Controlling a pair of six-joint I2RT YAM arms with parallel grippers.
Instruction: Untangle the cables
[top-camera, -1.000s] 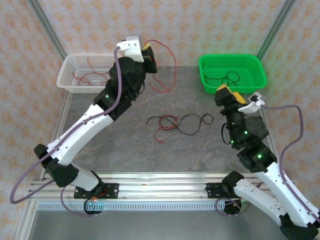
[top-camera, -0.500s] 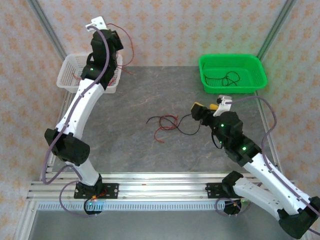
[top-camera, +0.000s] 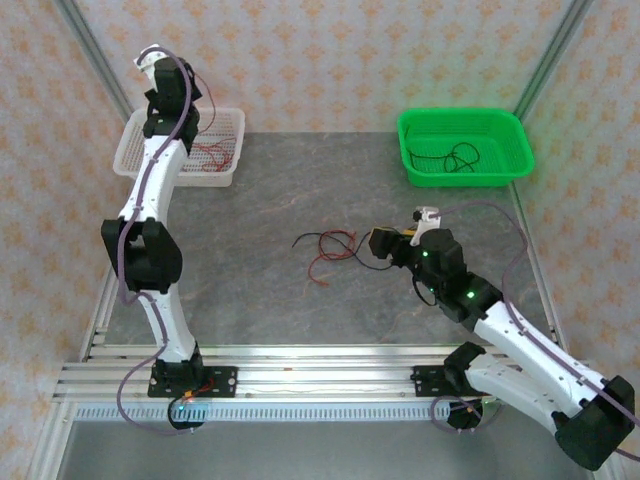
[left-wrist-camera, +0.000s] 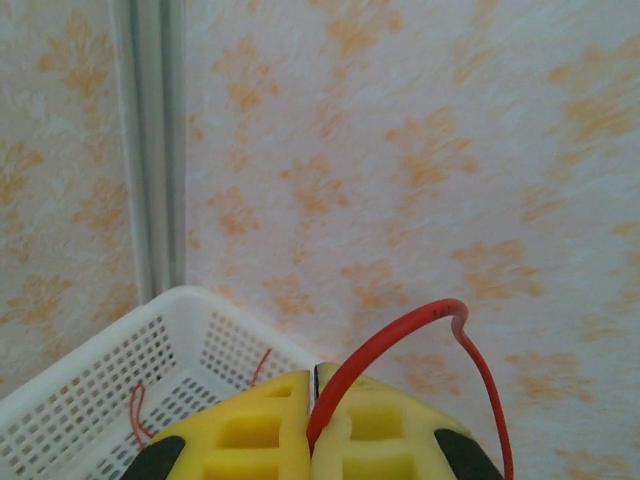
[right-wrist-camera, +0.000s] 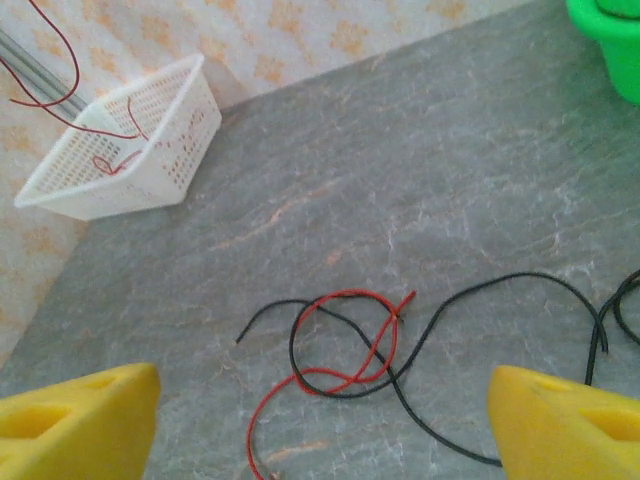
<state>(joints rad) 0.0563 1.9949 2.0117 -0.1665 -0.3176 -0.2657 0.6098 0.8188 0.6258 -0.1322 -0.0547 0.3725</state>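
Note:
A tangle of thin cables (top-camera: 335, 250), one red and one black looped through each other, lies mid-table. In the right wrist view these cables (right-wrist-camera: 345, 345) sit between and just beyond my wide-spread yellow fingers (right-wrist-camera: 80, 420). My right gripper (top-camera: 374, 243) hovers low at the tangle's right end, open and holding nothing. My left gripper (top-camera: 176, 98) is raised high over the white basket (top-camera: 135, 165) at the back left. Its yellow fingers (left-wrist-camera: 250, 430) are shut on a red cable (left-wrist-camera: 400, 325) that arches up from between them and droops down to the right.
Red cables (top-camera: 205, 152) lie in the white basket (right-wrist-camera: 130, 140). A green bin (top-camera: 512, 135) at the back right holds black cables (top-camera: 450, 158). A papered wall (left-wrist-camera: 400, 150) stands close behind the left gripper. Metal frame rails run along the table edges.
The left arm has swung left and down from the back middle to above the white basket, carrying the red cable. The right arm has dropped and reached left to the tangle, its jaws still open.

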